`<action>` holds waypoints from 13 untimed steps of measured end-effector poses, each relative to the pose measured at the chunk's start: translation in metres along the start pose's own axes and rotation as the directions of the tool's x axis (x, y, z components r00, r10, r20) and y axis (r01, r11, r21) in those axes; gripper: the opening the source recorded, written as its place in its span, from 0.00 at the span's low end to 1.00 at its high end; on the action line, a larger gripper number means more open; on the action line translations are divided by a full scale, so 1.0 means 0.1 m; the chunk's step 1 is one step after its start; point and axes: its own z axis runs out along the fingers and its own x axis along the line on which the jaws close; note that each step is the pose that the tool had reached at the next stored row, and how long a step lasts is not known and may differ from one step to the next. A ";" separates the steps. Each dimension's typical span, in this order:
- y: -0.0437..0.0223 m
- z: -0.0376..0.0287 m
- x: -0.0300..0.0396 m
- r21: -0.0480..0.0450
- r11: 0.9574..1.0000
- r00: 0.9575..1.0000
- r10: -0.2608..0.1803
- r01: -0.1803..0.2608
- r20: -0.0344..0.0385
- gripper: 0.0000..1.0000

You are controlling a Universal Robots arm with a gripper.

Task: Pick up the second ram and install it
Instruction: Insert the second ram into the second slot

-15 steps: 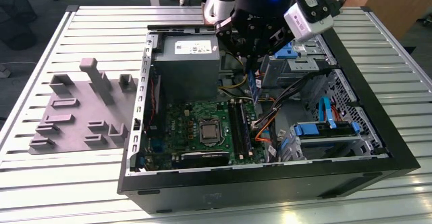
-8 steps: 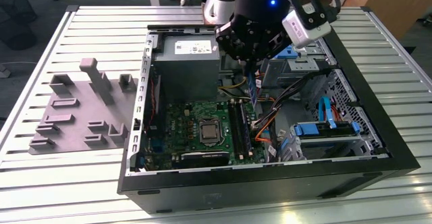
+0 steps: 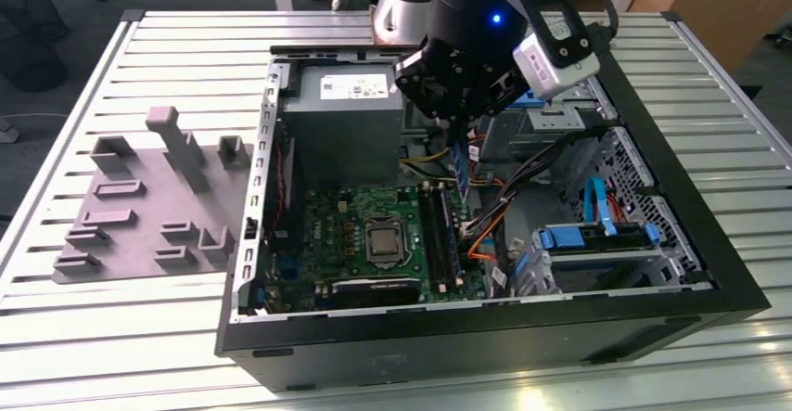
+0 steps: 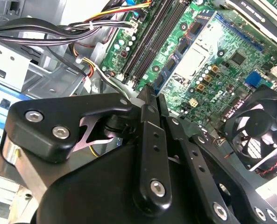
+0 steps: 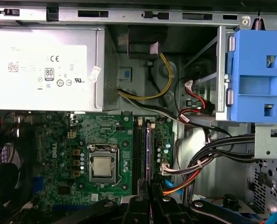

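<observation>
**Gripper holds the RAM stick upright over the memory slots**

Gripper (image 3: 461,119) hangs inside the open computer case (image 3: 693,198), in the upper middle of the exterior view, just right of the grey power supply (image 3: 340,119). Its black fingers are pressed close together on the second ram (image 3: 462,165), a thin blue-green stick that hangs edge-down from between them. The lower end of the stick reaches toward the green motherboard (image 3: 334,235), close to the long black memory slots (image 3: 436,235) that run beside the processor socket (image 3: 385,244); whether it touches a slot cannot be told.

In the first wrist view the fingertips (image 5: 150,205) sit at the bottom centre of the frame, and the stick's thin edge (image 5: 149,154) rises from them in line with the memory slots (image 5: 139,149), with the processor socket (image 5: 103,163) to the picture's left and the power supply (image 5: 45,70) at upper left. A blue drive bracket (image 5: 257,74) fills the upper right.

In the second wrist view the gripper's black linkage (image 4: 147,154) takes up the lower half, closed to a narrow seam, with the motherboard (image 4: 208,70) and its slots (image 4: 152,42) above and a black fan (image 4: 257,133) at right.

Left of the case in the exterior view, a grey holder plate (image 3: 148,198) lies on the slatted table (image 3: 124,337).
</observation>
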 end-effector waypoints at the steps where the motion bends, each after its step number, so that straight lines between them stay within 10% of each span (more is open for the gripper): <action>1: 0.000 0.013 0.000 0.000 1.000 1.000 0.000 0.000 0.000 0.14; 13: 0.003 0.261 0.001 0.000 1.000 1.000 0.000 0.000 0.000 0.14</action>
